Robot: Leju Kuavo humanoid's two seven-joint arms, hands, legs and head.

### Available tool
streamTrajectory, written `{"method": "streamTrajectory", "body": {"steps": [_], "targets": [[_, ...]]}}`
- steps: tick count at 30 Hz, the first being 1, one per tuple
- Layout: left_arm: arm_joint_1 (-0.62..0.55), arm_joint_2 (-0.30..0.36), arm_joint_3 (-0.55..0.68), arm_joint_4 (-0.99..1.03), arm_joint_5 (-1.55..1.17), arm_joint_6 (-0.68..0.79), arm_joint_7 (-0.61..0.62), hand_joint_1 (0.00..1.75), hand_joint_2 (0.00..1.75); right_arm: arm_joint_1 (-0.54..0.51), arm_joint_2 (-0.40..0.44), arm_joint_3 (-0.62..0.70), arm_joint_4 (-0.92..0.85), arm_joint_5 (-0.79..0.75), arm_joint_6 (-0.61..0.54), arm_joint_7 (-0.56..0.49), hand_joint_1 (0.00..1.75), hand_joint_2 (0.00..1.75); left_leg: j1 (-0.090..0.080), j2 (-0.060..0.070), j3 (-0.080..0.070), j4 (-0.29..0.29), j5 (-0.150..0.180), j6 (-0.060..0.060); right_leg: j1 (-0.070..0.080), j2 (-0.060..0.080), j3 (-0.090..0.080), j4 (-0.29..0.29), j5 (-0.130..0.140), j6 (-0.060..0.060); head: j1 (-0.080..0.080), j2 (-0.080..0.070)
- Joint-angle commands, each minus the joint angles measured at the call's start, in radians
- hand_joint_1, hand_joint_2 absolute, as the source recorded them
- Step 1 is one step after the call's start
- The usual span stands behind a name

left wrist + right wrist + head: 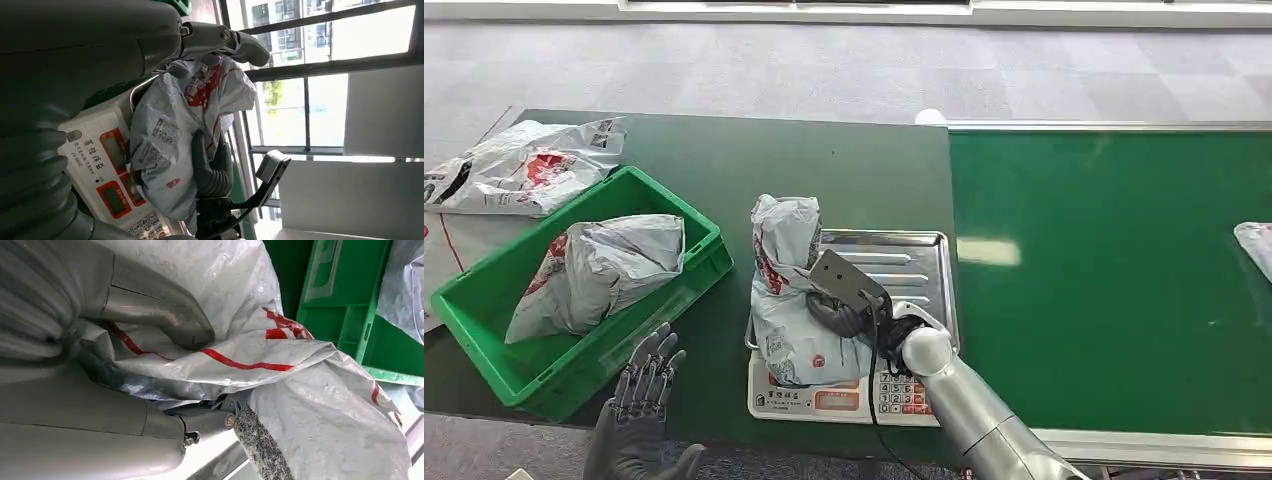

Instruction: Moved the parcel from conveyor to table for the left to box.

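Parcel (786, 290) off conveyor (1114, 270), on scale (854, 395); right hand (864, 320) grips it. Left hand (646, 385) spread, empty. Boxing into crate (699, 230) remains.

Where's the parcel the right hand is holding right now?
In the head view, the parcel stands on the scale's steel tray, centre table, between the green bin and the conveyor, gripped by the right hand.

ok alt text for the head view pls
The robot's right hand grips a grey parcel standing on a scale on a green table. Its left hand hovers open beside a green box holding another parcel.
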Motion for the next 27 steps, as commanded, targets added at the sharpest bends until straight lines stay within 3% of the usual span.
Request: {"method": "streamTrajectory", "body": {"steps": [1, 27], "targets": [[-0.003, -0.004, 0.032, 0.027, -0.004, -0.001, 0.003, 0.0, 1.75, -0.026, -0.027, 0.066, 0.062, 0.0, 0.002, 0.006, 1.75, 1.75, 0.0, 0.001, 0.001, -0.001, 0.0, 0.001, 0.0, 0.0, 0.001, -0.001, 0.001, 0.0, 0.0, 0.0], [-0.003, -0.004, 0.032, 0.027, -0.004, -0.001, 0.003, 0.0, 1.75, -0.026, -0.027, 0.066, 0.062, 0.0, 0.002, 0.006, 1.75, 1.75, 0.0, 0.001, 0.002, -0.002, 0.001, 0.001, 0.0, 0.001, 0.002, -0.002, 0.001, 0.0, 0.0, 0.0]]}}
